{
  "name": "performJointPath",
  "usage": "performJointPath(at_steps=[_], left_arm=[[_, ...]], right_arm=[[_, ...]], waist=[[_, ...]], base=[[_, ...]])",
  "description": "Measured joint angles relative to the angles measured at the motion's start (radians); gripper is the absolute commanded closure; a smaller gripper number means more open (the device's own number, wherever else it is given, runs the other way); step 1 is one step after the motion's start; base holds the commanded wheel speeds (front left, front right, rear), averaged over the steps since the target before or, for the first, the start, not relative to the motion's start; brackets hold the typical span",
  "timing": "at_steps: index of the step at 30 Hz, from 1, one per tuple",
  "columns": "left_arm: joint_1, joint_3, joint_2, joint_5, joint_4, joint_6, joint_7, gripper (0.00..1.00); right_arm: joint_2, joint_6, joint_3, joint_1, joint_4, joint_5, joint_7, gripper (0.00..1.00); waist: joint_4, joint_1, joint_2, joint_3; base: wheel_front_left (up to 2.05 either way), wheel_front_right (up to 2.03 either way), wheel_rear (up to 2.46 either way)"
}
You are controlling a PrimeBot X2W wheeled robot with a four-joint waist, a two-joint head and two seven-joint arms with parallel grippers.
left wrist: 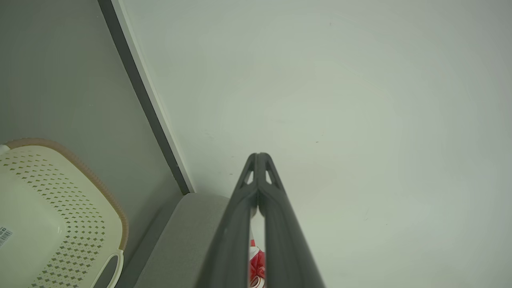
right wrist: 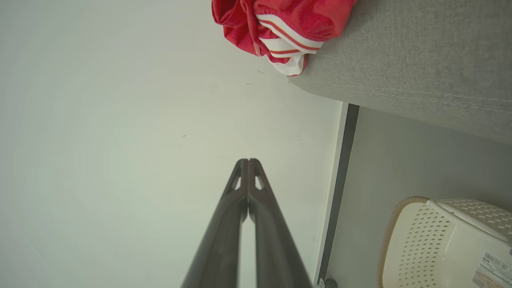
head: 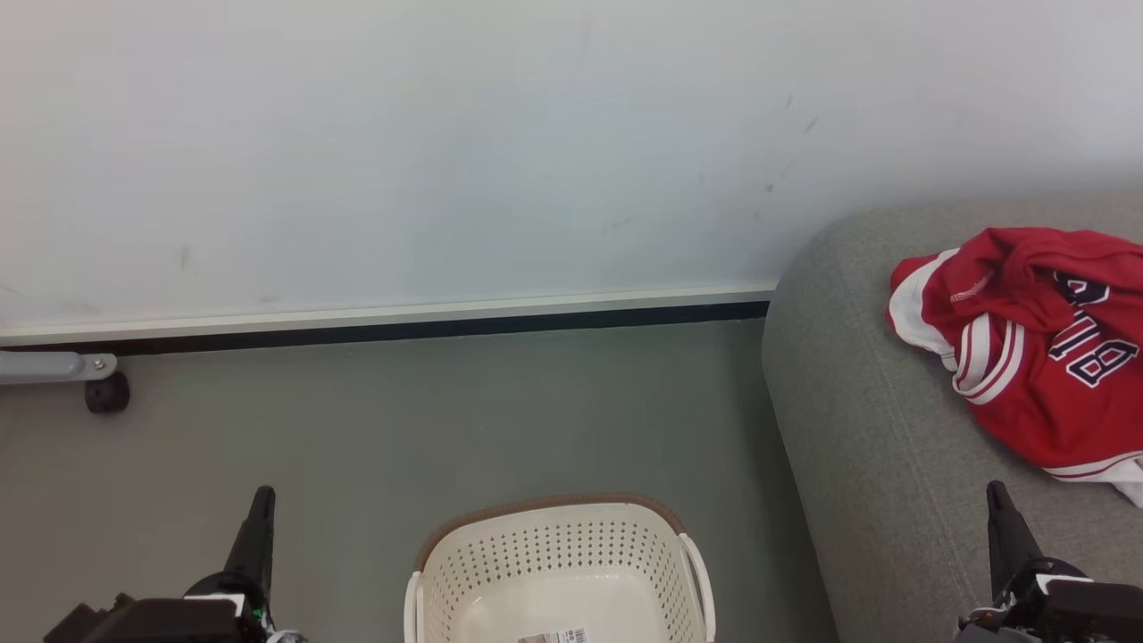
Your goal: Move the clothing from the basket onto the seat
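lying on the seat: the clothing (head: 1027,357), a crumpled red heap with white stripes and dark lettering, rests on the grey seat (head: 875,429). it sits close to the seat's wall-side edge and well back from the rounded end that faces the basket. the heap runs off the right side of the head view.
basket: the basket (head: 554,545) stands on the floor (head: 357,429) just beside the seat's rounded end, with a narrow strip of floor between them. its cream bottom shows bare, with a barcode label (head: 554,636) stuck on it. the brown rim faces the wall.
left gripper: the left gripper (head: 262,498) is clenched and empty, its two dark fingers pressed together at the tips. it hangs over the floor to the left of the basket, apart from it, pointing toward the wall.
right gripper: the right gripper (head: 997,491) is clenched and empty too, fingers tip to tip. it is over the seat, near the lower hem of the clothing but not touching it.
wall: the wall (head: 446,134) is pale and plain with a few faint scuffs. a dark baseboard (head: 402,327) runs where it meets the floor.
floor's left edge: a grey bracket (head: 54,365) with a small black wheel (head: 107,393) sits by the baseboard.
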Motion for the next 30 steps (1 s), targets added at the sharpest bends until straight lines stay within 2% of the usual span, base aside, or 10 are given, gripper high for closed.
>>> performJointPath(at_steps=[30], left_arm=[[0.000, 0.000, 0.000, 0.000, 0.001, 0.000, 0.000, 1.00]], right_arm=[[0.000, 0.000, 0.000, 0.000, 0.000, 0.000, 0.000, 1.00]], waist=[[0.000, 0.0000, 0.0000, 0.000]], base=[[0.00, 0.00, 0.00]])
